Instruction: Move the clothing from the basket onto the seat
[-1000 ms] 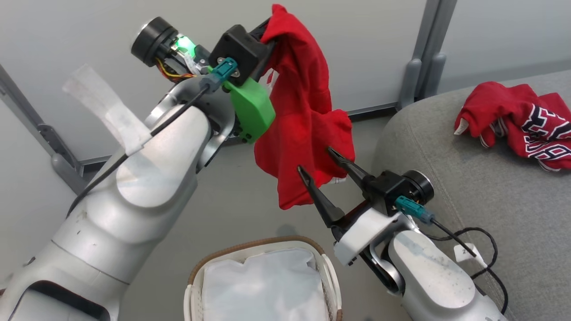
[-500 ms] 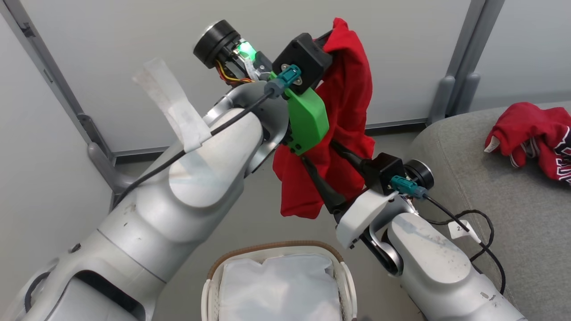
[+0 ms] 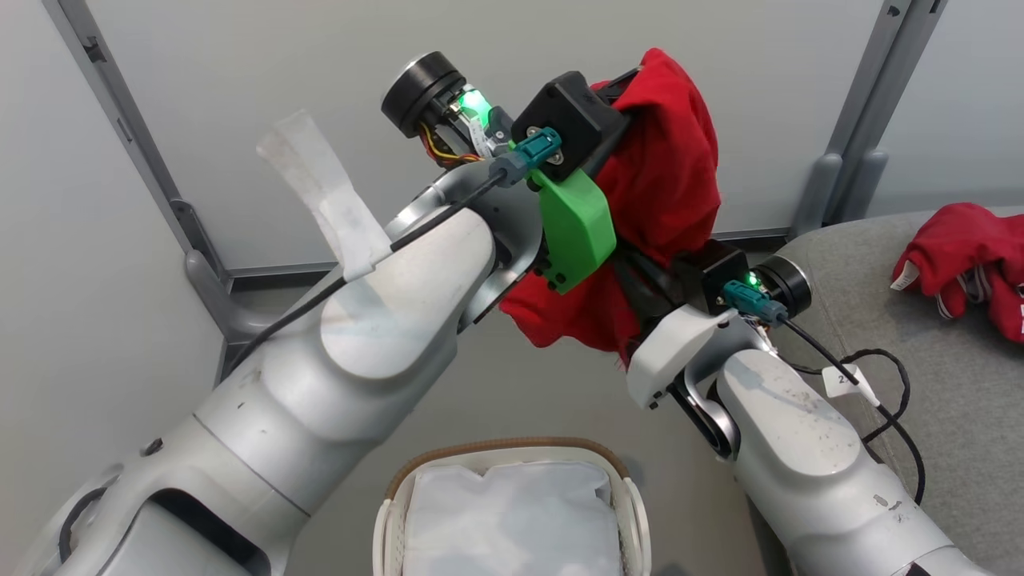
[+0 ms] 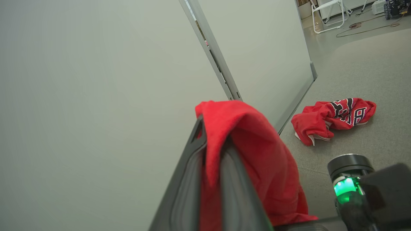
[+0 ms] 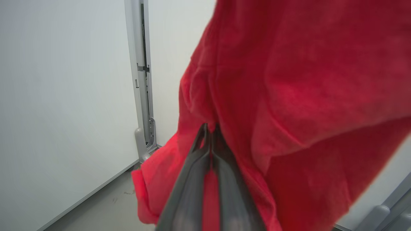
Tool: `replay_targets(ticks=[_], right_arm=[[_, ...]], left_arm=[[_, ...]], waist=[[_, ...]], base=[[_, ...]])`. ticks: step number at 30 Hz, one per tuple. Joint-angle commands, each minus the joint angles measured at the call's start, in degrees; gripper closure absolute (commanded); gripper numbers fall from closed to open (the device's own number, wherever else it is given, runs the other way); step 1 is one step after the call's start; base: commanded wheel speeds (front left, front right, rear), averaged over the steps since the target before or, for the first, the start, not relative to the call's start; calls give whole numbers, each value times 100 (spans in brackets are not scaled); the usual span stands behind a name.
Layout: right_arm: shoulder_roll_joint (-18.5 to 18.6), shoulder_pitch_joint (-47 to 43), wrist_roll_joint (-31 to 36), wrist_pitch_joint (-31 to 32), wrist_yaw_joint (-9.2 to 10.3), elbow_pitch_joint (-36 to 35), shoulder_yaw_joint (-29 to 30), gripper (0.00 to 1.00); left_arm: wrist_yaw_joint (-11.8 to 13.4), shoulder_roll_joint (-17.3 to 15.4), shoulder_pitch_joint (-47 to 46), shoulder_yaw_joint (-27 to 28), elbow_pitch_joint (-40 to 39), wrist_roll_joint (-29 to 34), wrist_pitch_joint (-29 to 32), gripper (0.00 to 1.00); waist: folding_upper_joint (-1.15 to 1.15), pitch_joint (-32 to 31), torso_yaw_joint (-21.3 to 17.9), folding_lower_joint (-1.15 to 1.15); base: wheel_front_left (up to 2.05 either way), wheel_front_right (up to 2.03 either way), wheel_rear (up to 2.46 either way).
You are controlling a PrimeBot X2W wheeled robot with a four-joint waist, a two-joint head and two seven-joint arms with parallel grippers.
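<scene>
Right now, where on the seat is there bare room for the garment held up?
The seat is bare in its near part, bordered by the striped garment farther back and the black cable by its rounded edge. It is crowded where that garment lies bunched. The plain red garment is gripped in the left claw and right claw.

Grey seat [image 3: 980, 408], crumpled red striped garment [image 3: 956, 248] lying on it, white basket [image 3: 496, 448] on floor [image 3: 532, 400]

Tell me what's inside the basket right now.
The basket holds a crumpled white liner, with nothing lying on it. Anything under the liner is covered.
</scene>
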State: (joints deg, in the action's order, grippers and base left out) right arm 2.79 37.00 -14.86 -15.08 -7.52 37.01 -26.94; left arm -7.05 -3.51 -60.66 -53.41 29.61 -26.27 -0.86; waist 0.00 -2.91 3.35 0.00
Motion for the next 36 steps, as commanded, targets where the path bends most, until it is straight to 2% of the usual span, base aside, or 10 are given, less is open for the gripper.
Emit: replay_targets(ticks=[1,8,18,26,28,29,30,35,36], right_arm=[[20,-101,27,-14,6,-25,13,100],[20,-242,39,-14,6,-166,63,100],[21,-296,68,-14,6,-352,84,100],[21,-304,184,-14,6,-366,408,100],[21,-303,218,-14,6,-372,541,100],[21,-303,254,-14,6,-383,623,100],[21,-305,278,-14,6,-384,687,100],[19,-287,430,-14,6,-368,1095,100],[21,-281,451,-14,6,-383,1160,100]], left_arm=[[51,-84,90,52,48,-45,-31,100],[117,-253,210,125,309,-123,-140,100],[166,-279,202,112,493,-164,-246,100],[197,-314,308,149,353,-246,-423,100],[192,-357,408,169,238,-315,-482,90],[198,-396,476,169,159,-330,-497,70],[217,-429,535,177,79,-344,-554,62],[299,-554,1065,222,-370,-526,-717,49],[299,-569,1170,207,-451,-565,-724,38]], waist=[[0,14,-32,0],[0,82,-183,0],[0,135,-277,0],[0,176,-248,0],[0,187,-232,0],[0,194,-224,0],[0,201,-216,0],[0,242,-152,0],[0,249,-141,0]], base=[[0,0,0],[0,0,0],[0,0,0],[0,0,0],[0,0,0],[0,0,0],[0,0,0],[0,0,0],[0,0,0]])
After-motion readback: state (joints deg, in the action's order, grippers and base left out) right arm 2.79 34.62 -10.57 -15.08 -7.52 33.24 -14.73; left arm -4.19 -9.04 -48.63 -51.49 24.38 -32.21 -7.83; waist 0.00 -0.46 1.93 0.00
